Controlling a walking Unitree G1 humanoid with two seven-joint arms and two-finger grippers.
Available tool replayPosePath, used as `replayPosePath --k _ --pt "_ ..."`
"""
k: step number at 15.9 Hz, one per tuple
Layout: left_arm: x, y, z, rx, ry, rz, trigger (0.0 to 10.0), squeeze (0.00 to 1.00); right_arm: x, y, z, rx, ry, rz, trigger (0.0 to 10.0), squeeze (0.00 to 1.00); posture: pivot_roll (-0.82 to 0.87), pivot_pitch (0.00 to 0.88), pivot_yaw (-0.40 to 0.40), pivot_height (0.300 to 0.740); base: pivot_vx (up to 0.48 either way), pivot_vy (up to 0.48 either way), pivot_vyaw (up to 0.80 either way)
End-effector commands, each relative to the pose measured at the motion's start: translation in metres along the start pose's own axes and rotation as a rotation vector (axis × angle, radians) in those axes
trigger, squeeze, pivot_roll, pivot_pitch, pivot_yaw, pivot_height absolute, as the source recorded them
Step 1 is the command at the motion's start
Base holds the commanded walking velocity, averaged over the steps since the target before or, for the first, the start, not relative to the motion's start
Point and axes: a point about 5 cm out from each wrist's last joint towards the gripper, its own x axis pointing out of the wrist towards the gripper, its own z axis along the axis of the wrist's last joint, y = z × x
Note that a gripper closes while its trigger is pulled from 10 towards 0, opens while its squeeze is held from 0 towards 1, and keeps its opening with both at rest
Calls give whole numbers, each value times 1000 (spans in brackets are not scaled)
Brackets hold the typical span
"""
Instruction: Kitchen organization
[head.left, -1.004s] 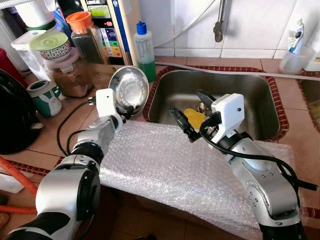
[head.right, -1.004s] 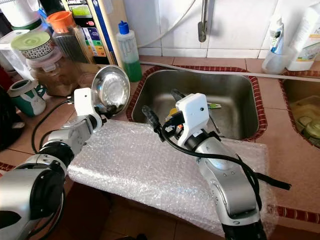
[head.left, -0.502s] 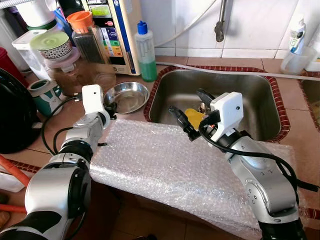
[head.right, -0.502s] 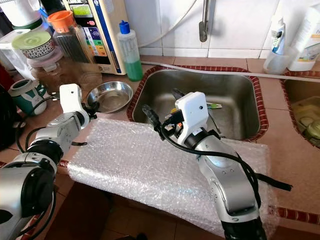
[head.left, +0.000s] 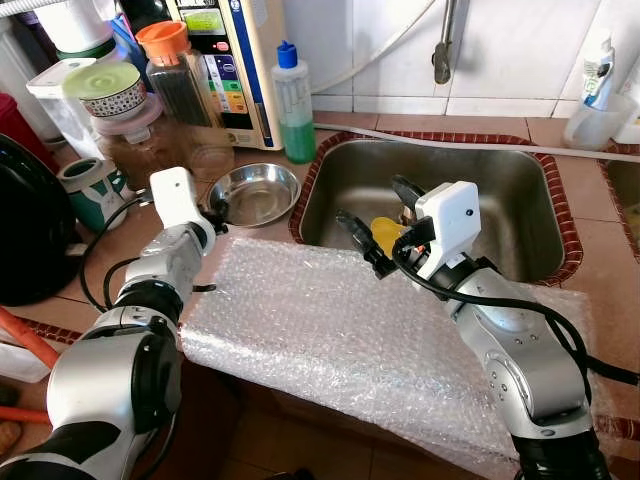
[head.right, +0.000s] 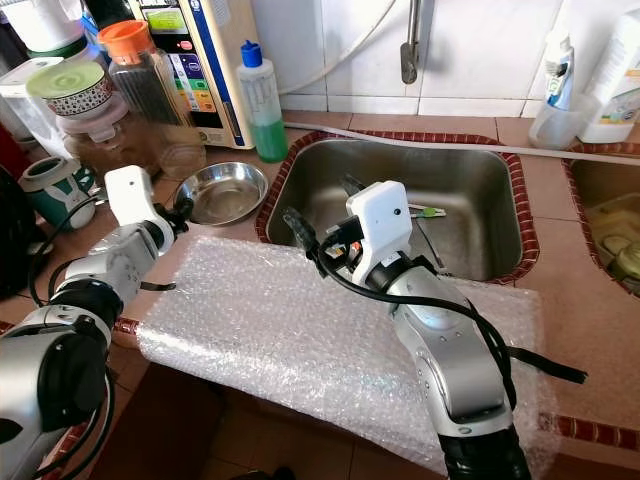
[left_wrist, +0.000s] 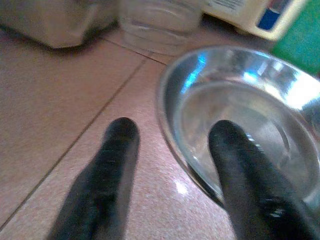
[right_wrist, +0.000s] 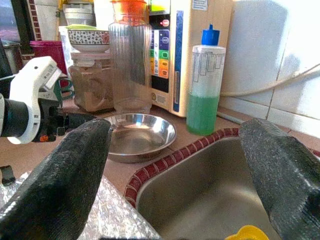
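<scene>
A shiny steel bowl (head.left: 255, 193) lies flat on the tiled counter, left of the sink (head.left: 480, 190). My left gripper (head.left: 215, 212) is open at the bowl's near-left rim. In the left wrist view one finger (left_wrist: 235, 165) sits inside the bowl (left_wrist: 260, 105) and the other rests on the counter outside it. My right gripper (head.left: 370, 200) hangs open over the sink's front-left corner, holding nothing. A yellow object (head.left: 385, 232) lies in the sink just behind it. Bubble wrap (head.left: 330, 330) covers the counter's front.
A bottle of green liquid (head.left: 292, 100), tall jars (head.left: 175, 70) and a microwave oven (head.left: 225, 60) stand behind the bowl. A green mug (head.left: 90, 190) and a black appliance (head.left: 30, 230) crowd the left. The faucet (head.left: 441, 45) hangs over the sink.
A second ago my left gripper held the bowl tilted on edge; it has laid the bowl flat on the counter and opened. The right arm has barely moved.
</scene>
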Motion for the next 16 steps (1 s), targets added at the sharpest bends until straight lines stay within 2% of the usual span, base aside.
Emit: replayPosePath --k 1,3,6,9,13,16 --pt "0 -2 12 -34 -23 1 10000 1000 3 3 3 -6 -17 16 10000 616 -65 77 150 740 0 0 0" --pt "1 -11 21 -51 -49 -27 10000 1000 3 3 4 -4 -25 10 10000 620 -67 77 156 740 0 0 0" --pt "2 -13 14 -45 -17 -21 10000 1000 3 4 4 -3 -30 6 10000 616 -69 77 161 740 0 0 0" --pt "2 -9 8 -27 20 18 10000 1000 3 4 5 -4 -32 5 10000 616 -70 80 164 740 0 0 0" --pt "1 0 12 -6 -12 76 10000 1000 3 3 5 -8 -36 -4 10000 616 -73 80 168 740 0 0 0" --pt "1 1 4 10 34 79 10000 1000 3 3 5 -9 -37 -6 10000 616 -72 79 169 740 0 0 0"
